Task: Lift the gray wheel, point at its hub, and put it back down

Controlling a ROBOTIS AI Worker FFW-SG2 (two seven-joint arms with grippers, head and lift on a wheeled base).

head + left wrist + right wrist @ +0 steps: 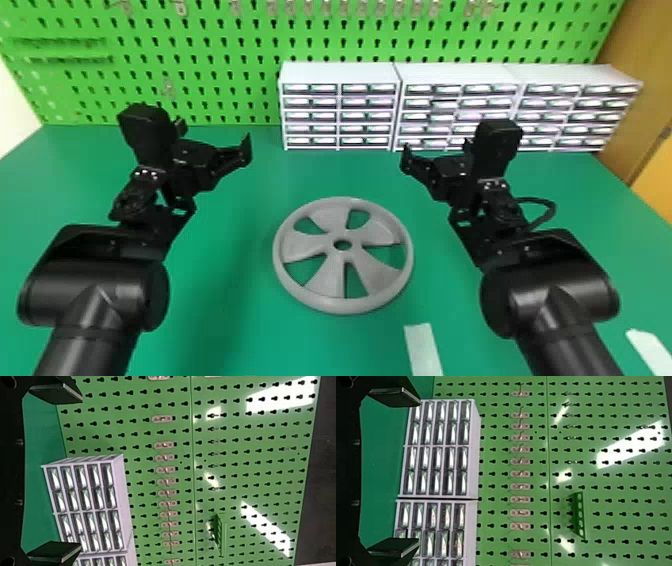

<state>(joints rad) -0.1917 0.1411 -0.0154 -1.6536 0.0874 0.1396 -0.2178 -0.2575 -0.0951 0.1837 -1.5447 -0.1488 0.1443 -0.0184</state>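
On the green bench (pixel 225 325), the gray wheel (pixel 327 275) is seen lying flat, near the middle of the head view, and it is placed between the two black arms. At its hub (pixel 343 244) a round hole is shown, and around this hub the broad spokes are separated by openings, through which the green surface is seen. The left end effector (pixel 213 137) is held above the bench, to the left of the wheel and farther back than it, with its two fingers well spread. The right end effector (pixel 436 147) is held in a similar manner on the right side, also farther back than the wheel, and its fingers are likewise parted widely. Both are kept apart from the wheel. At the far side of the bench, white drawer cabinets (pixel 337 71) are arranged in a row, from about the middle toward the right. Behind them a green pegboard (pixel 215 82) is stood upright, on which small metal hooks (pixel 272 7) are mounted. In the nearer part of the bench, a pale strip (pixel 424 350) is laid to the right of the wheel, and another pale strip (pixel 650 350) is found beyond the right arm.
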